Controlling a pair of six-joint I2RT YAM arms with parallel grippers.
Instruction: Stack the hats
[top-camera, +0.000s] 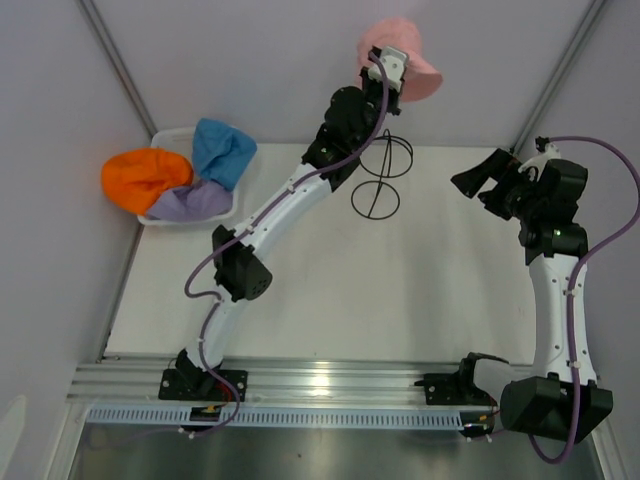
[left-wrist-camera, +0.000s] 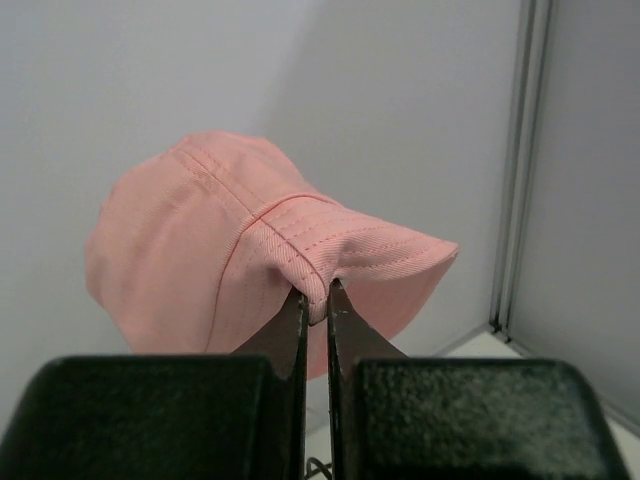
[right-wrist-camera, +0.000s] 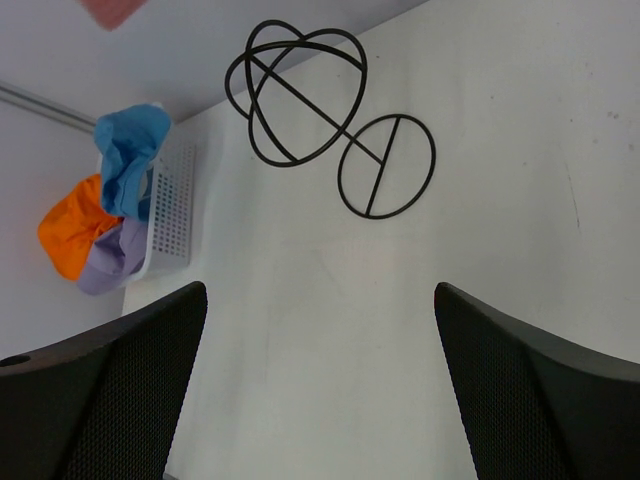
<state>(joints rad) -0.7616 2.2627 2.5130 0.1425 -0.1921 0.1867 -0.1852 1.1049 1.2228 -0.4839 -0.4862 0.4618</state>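
A pink hat (top-camera: 405, 58) hangs in the air near the back wall, above and behind the black wire stand (top-camera: 381, 175). My left gripper (left-wrist-camera: 317, 295) is shut on the brim of the pink hat (left-wrist-camera: 215, 255), which droops from the fingertips. The orange hat (top-camera: 142, 177), the blue hat (top-camera: 221, 151) and the lavender hat (top-camera: 190, 203) lie bunched in the white mesh basket (top-camera: 171, 134) at the left. My right gripper (right-wrist-camera: 320, 315) stands wide open over bare table at the right, nothing between its fingers (right-wrist-camera: 110, 385); the wire stand (right-wrist-camera: 300, 95) and the basket (right-wrist-camera: 170, 215) lie ahead of it.
Grey walls close the table at the back, left and right, with a metal corner post (left-wrist-camera: 520, 160) near the pink hat. A metal rail (top-camera: 320, 385) carrying both arm bases runs along the near edge.
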